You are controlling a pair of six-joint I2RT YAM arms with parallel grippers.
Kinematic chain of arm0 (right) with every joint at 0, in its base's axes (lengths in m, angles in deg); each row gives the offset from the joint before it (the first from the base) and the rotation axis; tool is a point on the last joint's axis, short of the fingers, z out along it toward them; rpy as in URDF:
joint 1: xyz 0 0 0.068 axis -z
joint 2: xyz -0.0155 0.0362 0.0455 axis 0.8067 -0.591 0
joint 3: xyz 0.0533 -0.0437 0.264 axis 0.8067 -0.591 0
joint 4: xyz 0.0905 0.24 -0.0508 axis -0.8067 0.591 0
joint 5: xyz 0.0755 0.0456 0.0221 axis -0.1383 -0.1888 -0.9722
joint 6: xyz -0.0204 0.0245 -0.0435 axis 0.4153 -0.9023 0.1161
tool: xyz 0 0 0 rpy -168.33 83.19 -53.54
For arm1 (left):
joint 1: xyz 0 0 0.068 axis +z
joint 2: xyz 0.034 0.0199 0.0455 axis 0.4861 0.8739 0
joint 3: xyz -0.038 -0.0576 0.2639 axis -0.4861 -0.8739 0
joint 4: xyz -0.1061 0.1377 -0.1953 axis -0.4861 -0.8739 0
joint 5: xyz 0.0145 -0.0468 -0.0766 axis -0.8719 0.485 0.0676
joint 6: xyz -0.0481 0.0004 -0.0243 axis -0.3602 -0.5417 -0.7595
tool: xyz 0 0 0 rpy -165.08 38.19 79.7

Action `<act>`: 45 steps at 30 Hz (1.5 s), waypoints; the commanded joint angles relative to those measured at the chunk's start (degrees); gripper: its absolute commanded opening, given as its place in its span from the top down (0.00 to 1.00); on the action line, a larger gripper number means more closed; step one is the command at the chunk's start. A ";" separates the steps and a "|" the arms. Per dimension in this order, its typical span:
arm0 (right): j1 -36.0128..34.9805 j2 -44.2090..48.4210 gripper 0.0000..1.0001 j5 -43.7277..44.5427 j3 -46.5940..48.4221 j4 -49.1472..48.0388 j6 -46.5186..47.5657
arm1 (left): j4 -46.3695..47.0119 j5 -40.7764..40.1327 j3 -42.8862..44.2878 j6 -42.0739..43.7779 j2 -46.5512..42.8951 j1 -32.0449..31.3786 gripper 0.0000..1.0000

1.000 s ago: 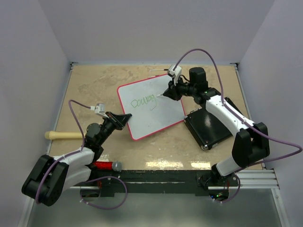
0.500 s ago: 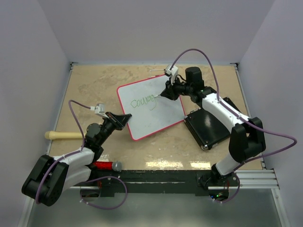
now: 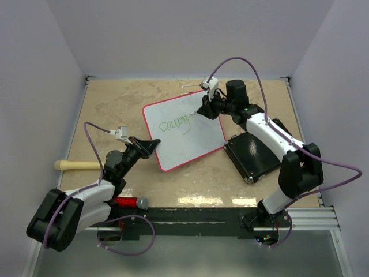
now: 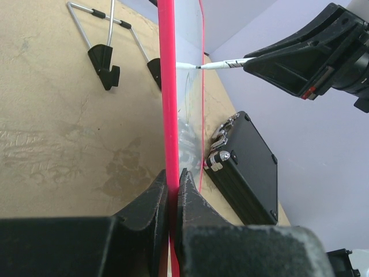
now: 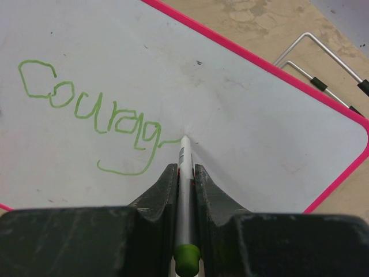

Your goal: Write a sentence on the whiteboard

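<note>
Right fingers (image 5: 158, 193) pinch a white green-capped marker (image 5: 183, 167), tip on the glossy red-rimmed whiteboard (image 5: 259, 115); left fingers (image 4: 150, 205) clamp its edge.

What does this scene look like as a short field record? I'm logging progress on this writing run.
left gripper: shut on the red rim of the whiteboard
right gripper: shut on a marker, tip at the board's surface
writing: green, reads "Courag", with a short stroke ending at the marker tip
beside the board: black case, on the right arm's side
</note>
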 commanded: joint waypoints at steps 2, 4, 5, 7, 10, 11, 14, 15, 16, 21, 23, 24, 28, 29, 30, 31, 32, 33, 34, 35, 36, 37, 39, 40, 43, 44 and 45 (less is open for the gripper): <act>0.02 -1.46 1.00 0.02 3.43 -2.41 -0.56 | -1.58 4.53 -1.10 8.15 0.89 -0.57 1.00; -0.07 -1.55 1.00 -0.25 3.52 -2.67 -0.82 | -1.58 4.53 -1.10 8.23 0.80 -0.57 1.00; 0.02 -1.73 1.00 -1.21 3.25 -2.58 -0.74 | -1.58 4.53 -1.10 8.23 0.80 -0.57 1.00; -0.07 -1.64 1.00 -2.62 3.08 -2.84 -0.82 | -1.49 4.53 -1.10 8.23 0.89 -0.57 1.00; 0.02 -1.55 1.00 -4.47 2.73 -2.23 -0.21 | -1.32 4.53 -1.10 8.23 0.98 -0.57 1.00; 0.02 -1.38 1.00 -4.82 2.29 -2.23 0.05 | -1.31 4.71 -1.10 8.15 1.07 -0.57 1.00; 0.02 -1.29 1.00 -5.97 1.85 -1.71 0.49 | -1.14 4.62 -1.10 8.15 1.15 -0.57 1.00; 0.02 -1.29 1.00 -6.32 1.67 -1.53 0.67 | -1.14 4.53 -1.10 8.15 1.15 -0.57 1.00; -0.07 -1.20 1.00 -6.67 1.58 -1.18 0.85 | -1.14 4.53 -1.10 8.15 1.15 -0.57 1.00; -0.07 -0.76 1.00 -6.58 0.70 0.75 2.08 | -1.31 4.44 -1.18 8.23 1.07 -0.57 1.00; 0.02 -0.32 1.00 -6.32 0.09 2.07 2.78 | -1.23 4.27 -1.18 8.15 1.07 -0.57 1.00; -0.07 -0.06 1.00 -6.32 -0.17 2.16 2.96 | -1.23 4.27 -1.18 8.15 1.07 -0.57 1.00; -0.07 0.91 1.00 -6.06 -2.02 3.22 3.83 | -1.05 4.18 -1.18 8.15 1.24 -0.57 1.00; 0.02 1.26 1.00 -5.97 -2.72 3.22 3.92 | -0.96 4.27 -1.18 8.15 1.24 -0.57 1.00; 0.02 1.35 1.00 -4.92 -2.99 3.13 3.92 | -0.96 4.27 -1.18 8.23 1.24 -0.57 1.00; -0.07 1.52 1.00 -4.30 -3.07 3.22 3.92 | -1.05 4.27 -1.18 8.23 1.24 -0.57 1.00; 0.11 1.61 1.00 -3.69 -3.16 3.22 3.84 | -0.96 4.36 -1.18 8.15 1.15 -0.57 1.00; 0.11 1.87 1.00 -2.03 -3.16 3.31 3.84 | -0.96 4.36 -1.18 8.23 1.07 -0.57 1.00; 0.11 2.05 1.00 -1.32 -3.08 3.13 3.75 | -1.14 4.36 -1.18 8.23 0.98 -0.57 1.00; 0.54 2.31 1.00 -0.87 -2.99 2.70 3.31 | -1.14 4.36 -1.18 8.23 1.07 -0.57 1.00; 0.72 2.93 1.00 -0.52 -2.90 2.26 3.05 | -1.23 4.36 -1.18 8.23 0.89 -0.57 1.00; 0.90 3.19 1.00 0.26 -2.64 1.99 2.78 | -1.23 4.36 -1.27 8.23 0.89 -0.57 1.00; 1.51 3.54 1.00 0.19 -1.41 1.72 2.34 | -1.40 4.44 -1.18 8.15 0.89 -0.57 1.00; 1.78 3.98 1.00 -1.29 -0.97 1.90 2.34 | -1.40 4.44 -1.18 8.15 0.89 -0.57 1.00; 2.30 6.00 1.00 -5.51 -0.35 1.64 2.25 | -1.58 4.44 -1.27 8.23 0.72 -0.57 1.00; 2.31 6.62 1.00 -6.31 -0.61 1.20 2.08 | -1.58 4.36 -1.27 8.32 0.71 -0.57 1.00; 2.31 7.23 1.00 -6.75 -0.88 0.67 1.56 | -1.66 4.36 -1.27 8.41 0.71 -0.57 1.00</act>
